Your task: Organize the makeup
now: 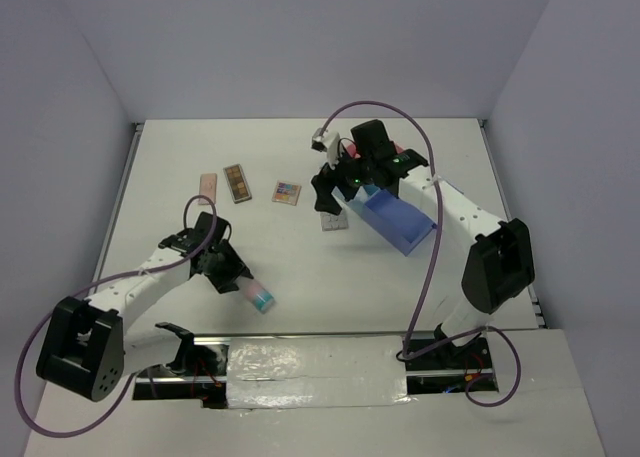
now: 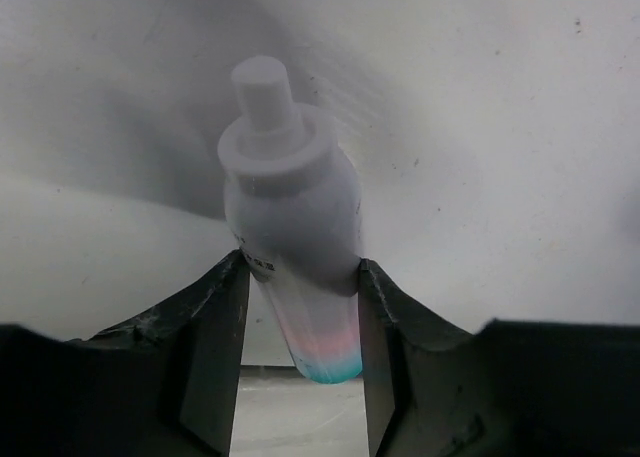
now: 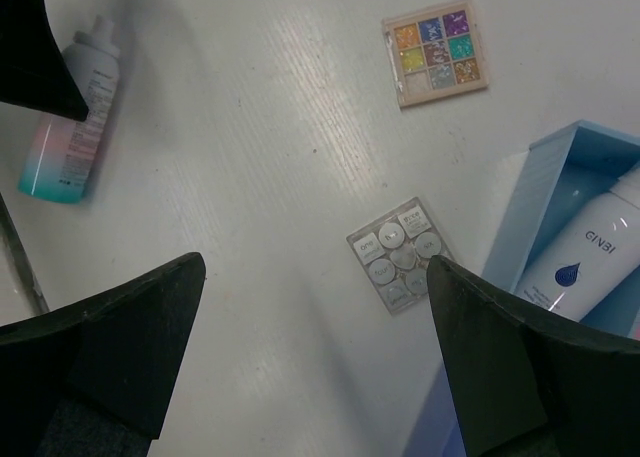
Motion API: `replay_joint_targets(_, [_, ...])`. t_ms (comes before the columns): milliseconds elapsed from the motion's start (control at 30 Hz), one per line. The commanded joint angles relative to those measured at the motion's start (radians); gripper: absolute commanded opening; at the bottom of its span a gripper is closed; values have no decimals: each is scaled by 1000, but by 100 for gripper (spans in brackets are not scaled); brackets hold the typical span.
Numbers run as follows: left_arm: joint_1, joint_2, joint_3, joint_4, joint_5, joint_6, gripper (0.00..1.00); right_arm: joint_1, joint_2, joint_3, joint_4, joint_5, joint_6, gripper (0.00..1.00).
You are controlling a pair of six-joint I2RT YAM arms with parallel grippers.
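Pale walls are closing in a white table (image 1: 300, 147), and most of the makeup is lying loose on it.

Starting at the left gripper (image 2: 302, 272): its two dark fingers (image 2: 215, 317) are pressing against either side of the pink-and-teal tube (image 2: 290, 197), clamping it just below the white cap. The tube is lying on the tabletop, cap pointing toward the wrist and teal end away from it. How firm the hold is I cannot tell. In the overhead view this pair is sitting at about 7 o'clock on the table, near the front edge.

The right gripper (image 3: 315, 267) is hanging with its fingers (image 3: 120, 347) spread wide and nothing between them. Directly under it, the grey palette (image 3: 398, 254) is lying flat on the table, just beside the blue tray (image 3: 545, 177), which is sitting at about 3 o'clock. The white bottle (image 3: 585, 252) is lying inside a blue compartment of that tray. Farther out, the multicoloured palette (image 3: 437, 52) is resting apart from the tray, and at about 10 o'clock the brown palette (image 1: 237, 183) and the peach palette (image 1: 208, 187) are lying side by side.

My judgement is that the work is at an early stage: only the bottle is looking stowed, while the tube and all four palettes are waiting outside the tray. I am not making out any sponges from these angles.
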Motion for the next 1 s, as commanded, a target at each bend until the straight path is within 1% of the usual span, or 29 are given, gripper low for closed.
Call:
replay_joint_targets(0, [-7,55,30,32,-13,34,16,-23,-87,-18,44,3,24,100])
replay_joint_targets(100, [-16,58,81,29,4,55,0,-45,-121,-18,44,8,22,100])
replay_joint_targets(200, [-43,61,188,41,17,117,0,-86,-142,-6,33,14,17,99])
replay_joint_targets(233, [-48,73,244,61,25,129,0,-100,-147,5,30,16,17,100])
replay_joint_targets(333, [-65,120,349,107,77,172,0,-166,-159,19,30,3,39,100])
replay_joint_targets(467, [-71,217,472,238,166,201,0,-260,-175,19,43,-38,68,99])
replay_joint_targets(533, [-74,283,548,289,220,195,0,-298,-185,10,50,-46,74,100])
replay_joint_targets(600, [-77,355,625,373,258,178,0,-322,-195,-4,56,-50,79,100])
replay_joint_targets(667, [-82,409,682,435,275,168,0,-333,-207,-15,64,-49,83,100])
replay_joint_targets(700, [-85,468,746,450,281,163,0,-338,-212,-27,67,-50,86,100])
replay_joint_targets(767, [-91,531,808,481,292,155,0,-349,-221,-39,81,-47,93,100])
replay_joint_targets(800, [-94,589,860,516,298,137,0,-353,-222,-46,84,-47,94,100])
replay_joint_targets(867, [-105,637,904,571,315,93,0,-364,-230,-56,87,-52,99,100])
replay_joint_targets(900, [-111,677,912,666,320,77,0,-367,-233,-59,89,-52,100,100])
replay_joint_targets(967, [-128,714,940,710,314,45,0,-376,-244,-73,93,-52,102,100])
